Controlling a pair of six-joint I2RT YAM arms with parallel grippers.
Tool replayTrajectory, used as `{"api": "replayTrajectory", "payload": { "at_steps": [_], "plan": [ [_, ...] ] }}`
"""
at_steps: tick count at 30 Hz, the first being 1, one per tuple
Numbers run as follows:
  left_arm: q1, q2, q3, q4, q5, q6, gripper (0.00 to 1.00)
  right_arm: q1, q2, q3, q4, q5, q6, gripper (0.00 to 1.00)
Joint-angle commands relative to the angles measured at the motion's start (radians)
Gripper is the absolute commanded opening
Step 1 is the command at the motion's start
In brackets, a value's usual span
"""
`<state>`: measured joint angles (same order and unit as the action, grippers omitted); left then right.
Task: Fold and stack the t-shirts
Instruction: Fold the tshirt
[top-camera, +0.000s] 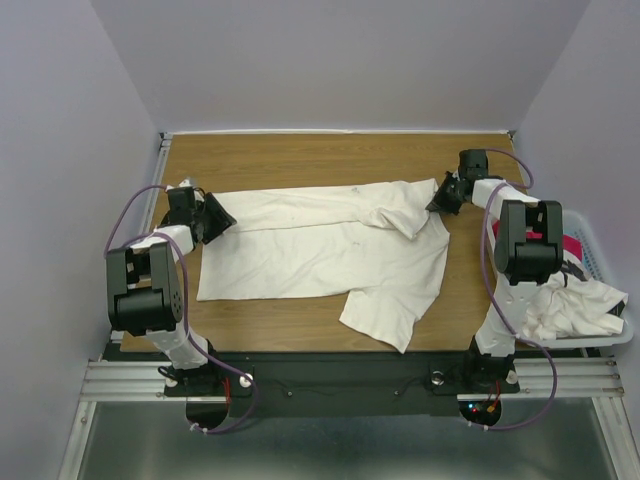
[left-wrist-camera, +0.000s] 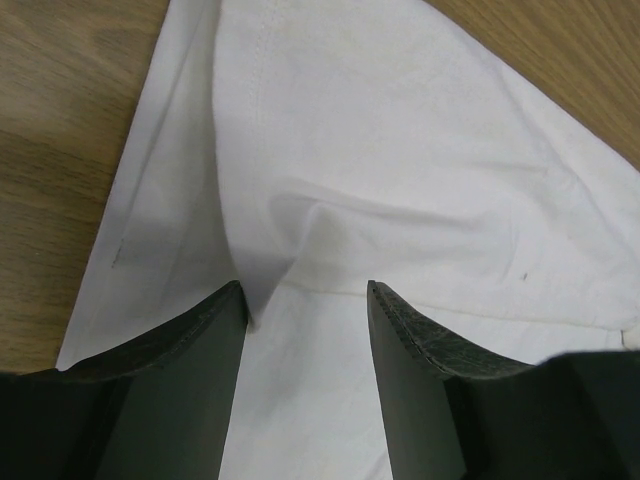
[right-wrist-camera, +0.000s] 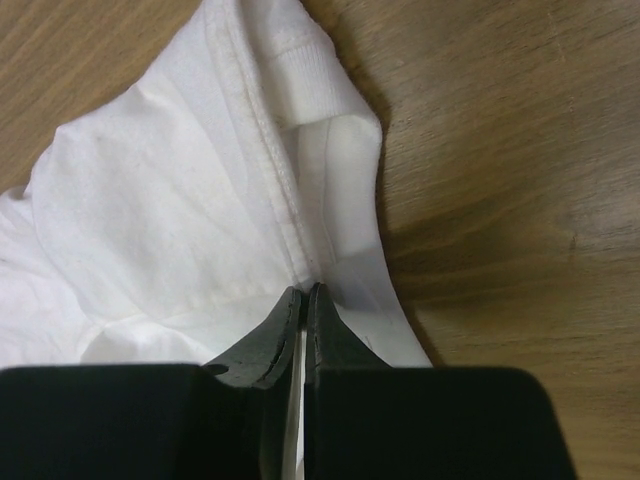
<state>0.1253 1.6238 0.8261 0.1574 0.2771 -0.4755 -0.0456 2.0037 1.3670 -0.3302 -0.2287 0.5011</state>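
Observation:
A plain off-white t-shirt (top-camera: 320, 250) lies spread across the wooden table, with a sleeve hanging toward the near edge. My left gripper (top-camera: 222, 215) stands at its left edge. In the left wrist view the left gripper (left-wrist-camera: 306, 290) is open, low over the shirt (left-wrist-camera: 400, 150), with a soft ridge of cloth running between the fingers. My right gripper (top-camera: 440, 200) is at the shirt's far right corner. The right wrist view shows the right gripper (right-wrist-camera: 304, 290) shut on a thin layer of the off-white shirt (right-wrist-camera: 170, 200) beside a seam and the ribbed collar. A magenta-red t-shirt (top-camera: 572, 245) and a white t-shirt (top-camera: 570, 305) lie in the basket.
A white slatted basket (top-camera: 595, 343) stands off the table's right side, next to the right arm, with cloth spilling over its rim. Bare wood (top-camera: 300, 150) runs along the far side of the table. Grey walls close in on the left, right and far sides.

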Motion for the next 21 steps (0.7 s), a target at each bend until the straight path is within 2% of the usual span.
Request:
{"api": "replayTrajectory", "payload": {
  "at_steps": [1, 7, 9, 11, 12, 14, 15, 17, 18, 21],
  "plan": [
    [-0.006, -0.004, 0.013, 0.005, -0.009, 0.015, 0.62, -0.004, 0.000, 0.026, 0.020, -0.003, -0.001, 0.01],
    [-0.007, 0.005, 0.013, -0.007, -0.050, 0.017, 0.61, -0.004, 0.000, 0.024, 0.020, -0.006, -0.001, 0.01],
    [-0.007, 0.018, 0.016, -0.007, -0.058, 0.020, 0.56, -0.004, 0.000, 0.026, 0.020, -0.008, -0.001, 0.01],
    [-0.007, 0.025, 0.024, -0.009, -0.061, 0.024, 0.49, -0.004, -0.002, 0.029, 0.020, -0.011, -0.001, 0.01],
    [-0.009, 0.031, 0.028, -0.007, -0.059, 0.028, 0.37, -0.004, -0.005, 0.030, 0.020, -0.014, 0.001, 0.01],
    [-0.009, 0.033, 0.044, -0.007, -0.064, 0.031, 0.33, -0.004, -0.011, 0.037, 0.019, -0.017, 0.001, 0.01],
    [-0.007, 0.030, 0.050, -0.006, -0.067, 0.031, 0.17, -0.004, -0.016, 0.038, 0.019, -0.015, 0.001, 0.01],
    [-0.007, 0.028, 0.086, -0.010, -0.076, 0.035, 0.03, -0.004, -0.029, 0.043, 0.019, -0.001, 0.002, 0.01],
    [-0.006, 0.027, 0.102, -0.013, -0.091, 0.038, 0.00, -0.004, -0.034, 0.050, 0.019, 0.006, 0.002, 0.01],
    [0.002, 0.048, 0.186, -0.021, -0.107, 0.046, 0.00, -0.010, -0.048, 0.075, 0.019, 0.032, 0.007, 0.01]
  ]
}}
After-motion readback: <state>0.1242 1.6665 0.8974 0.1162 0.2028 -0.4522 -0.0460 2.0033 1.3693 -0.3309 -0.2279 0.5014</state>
